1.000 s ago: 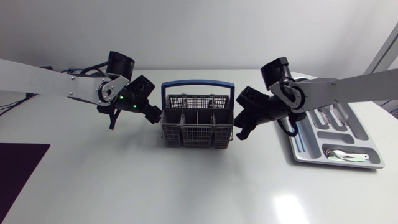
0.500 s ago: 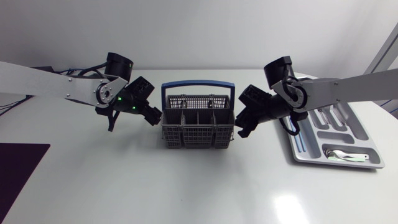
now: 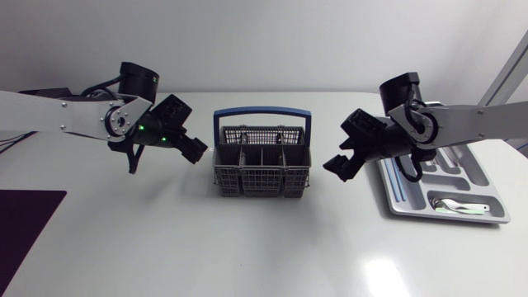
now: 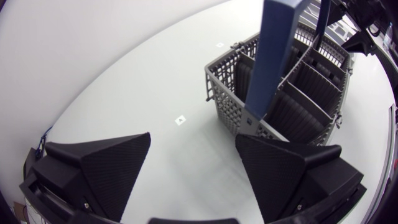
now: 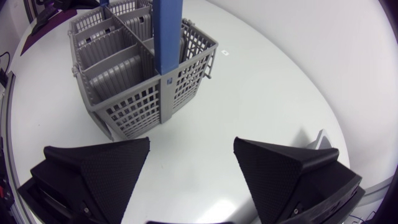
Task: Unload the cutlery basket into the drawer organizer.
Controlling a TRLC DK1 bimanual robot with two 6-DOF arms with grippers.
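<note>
The grey cutlery basket (image 3: 262,168) with a blue handle (image 3: 262,115) stands at the table's middle; its compartments look empty. The basket (image 4: 283,87) lies just ahead of my left gripper (image 4: 193,158), which is open and holds nothing; in the head view that gripper (image 3: 191,148) hangs left of the basket. My right gripper (image 3: 338,164) is open and apart from the basket's right side, with the basket (image 5: 134,65) ahead of its fingers (image 5: 193,162). The silver drawer organizer (image 3: 445,177) lies at the right, holding cutlery, a spoon (image 3: 452,206) at its near end.
A dark mat (image 3: 23,223) lies at the table's left front edge. Small white marks (image 4: 180,119) dot the tabletop near the basket. A corner of the organizer (image 5: 320,138) shows beside my right gripper.
Both grippers have drawn back from the basket's sides, the left to the left and the right to the right. The right gripper's fingers have spread apart. The basket stays put.
</note>
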